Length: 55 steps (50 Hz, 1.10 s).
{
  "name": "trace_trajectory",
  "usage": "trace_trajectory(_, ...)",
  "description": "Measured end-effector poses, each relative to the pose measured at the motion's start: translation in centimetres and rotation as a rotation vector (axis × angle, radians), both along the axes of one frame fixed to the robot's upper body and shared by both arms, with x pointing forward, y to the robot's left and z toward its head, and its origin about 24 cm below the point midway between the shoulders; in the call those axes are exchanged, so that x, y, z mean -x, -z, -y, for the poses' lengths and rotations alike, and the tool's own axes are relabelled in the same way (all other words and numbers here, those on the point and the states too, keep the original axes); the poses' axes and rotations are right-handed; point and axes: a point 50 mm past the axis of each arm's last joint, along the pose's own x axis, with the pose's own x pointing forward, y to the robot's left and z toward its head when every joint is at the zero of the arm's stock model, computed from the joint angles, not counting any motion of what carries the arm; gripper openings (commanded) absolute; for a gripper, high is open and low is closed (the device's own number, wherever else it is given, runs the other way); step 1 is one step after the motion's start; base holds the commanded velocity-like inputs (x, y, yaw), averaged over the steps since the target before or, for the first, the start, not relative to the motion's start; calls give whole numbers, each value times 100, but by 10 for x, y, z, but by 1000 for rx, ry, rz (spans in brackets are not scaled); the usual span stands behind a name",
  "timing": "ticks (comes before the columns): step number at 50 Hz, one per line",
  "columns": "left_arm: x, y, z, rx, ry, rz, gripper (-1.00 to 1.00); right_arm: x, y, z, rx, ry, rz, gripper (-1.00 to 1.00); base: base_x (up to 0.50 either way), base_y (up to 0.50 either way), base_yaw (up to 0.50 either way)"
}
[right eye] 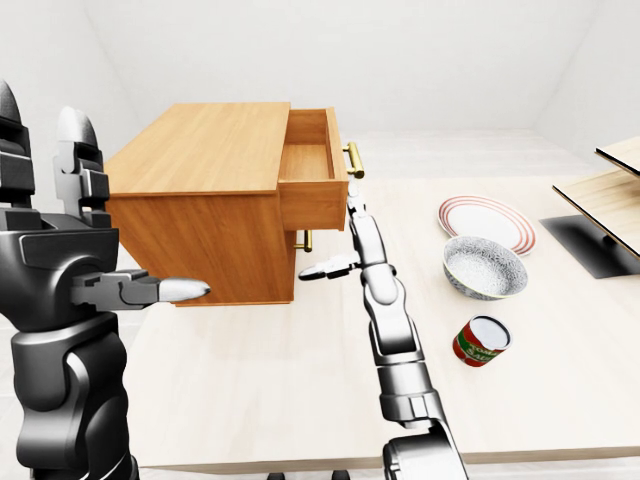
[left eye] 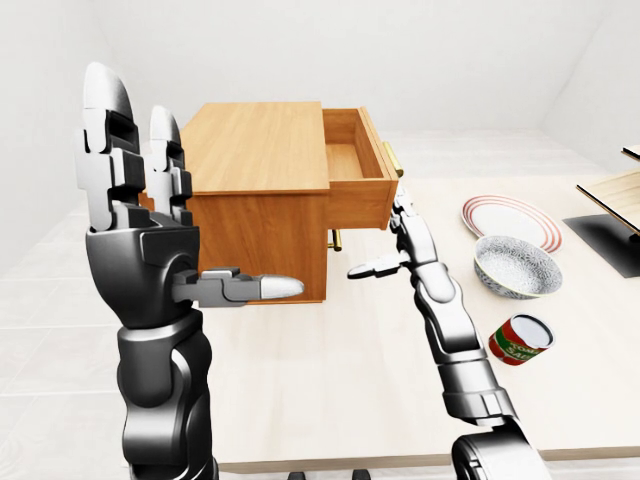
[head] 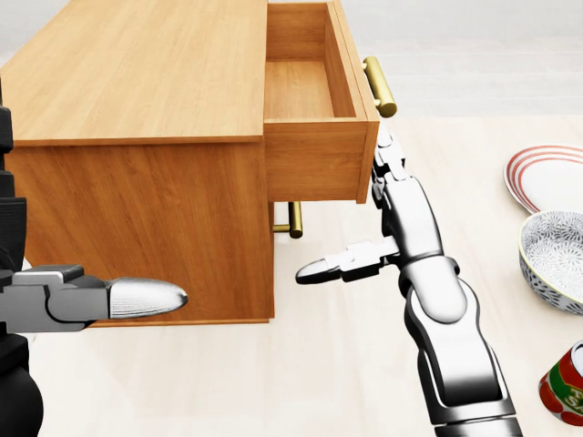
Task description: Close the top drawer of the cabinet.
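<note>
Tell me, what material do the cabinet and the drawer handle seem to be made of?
Cabinet: it looks like light wood with a smooth finish, because grain lines show. Drawer handle: probably polished brass or similar metal, judging by its shiny golden colour.

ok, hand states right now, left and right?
Left hand: open, fingers upright, holding nothing.
Right hand: open, fingers extended against the top drawer front, under the handle, gripping nothing.

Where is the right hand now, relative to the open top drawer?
In the head view the right hand stands upright at the right face of the open top drawer, just below its brass handle, fingers open.
</note>
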Motion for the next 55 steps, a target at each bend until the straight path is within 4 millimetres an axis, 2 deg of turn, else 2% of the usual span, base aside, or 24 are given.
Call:
trace_trajectory(16,1,-1,0,2,3,7,100,-7,-1,-1,5,8,-8,100,0,0,0)
trace_trajectory(37,1,-1,1,1,5,7,100,-2,-31,1,23,-3,114,100,0,0,0)
trace_trajectory(55,1,-1,0,1,4,7,100,-12,-34,-3,10,4,101,100,0,0,0)
